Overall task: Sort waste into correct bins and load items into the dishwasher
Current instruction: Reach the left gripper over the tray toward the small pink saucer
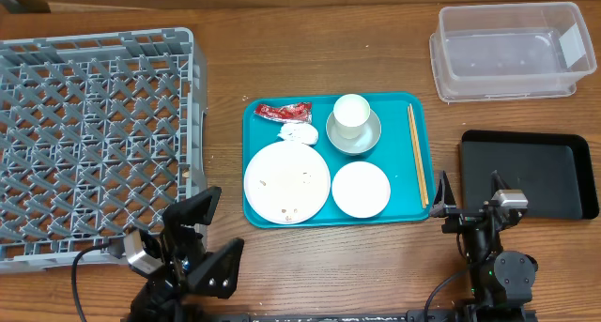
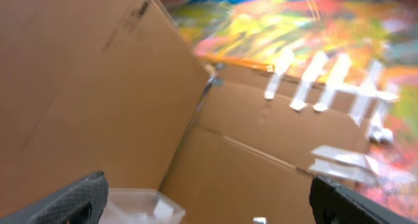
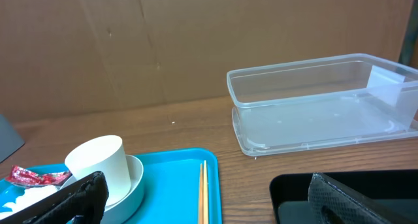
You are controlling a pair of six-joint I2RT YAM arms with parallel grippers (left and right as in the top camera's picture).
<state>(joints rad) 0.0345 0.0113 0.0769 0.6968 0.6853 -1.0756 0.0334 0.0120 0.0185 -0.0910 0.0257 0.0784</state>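
On the teal tray lie a red wrapper, a white tissue, a white cup standing in a grey bowl, a large plate with crumbs, a small white bowl and chopsticks. The grey dish rack fills the left. A clear tub and a black tray sit at the right. My left gripper stands open near the front edge, holding nothing. My right gripper is open between the teal tray and the black tray. The right wrist view shows the cup, chopsticks and tub.
Cardboard walls back the table. The left wrist view points up at cardboard and a colourful surface, with a corner of a clear tub between its wide-apart fingers. Bare wood lies between the rack and the teal tray.
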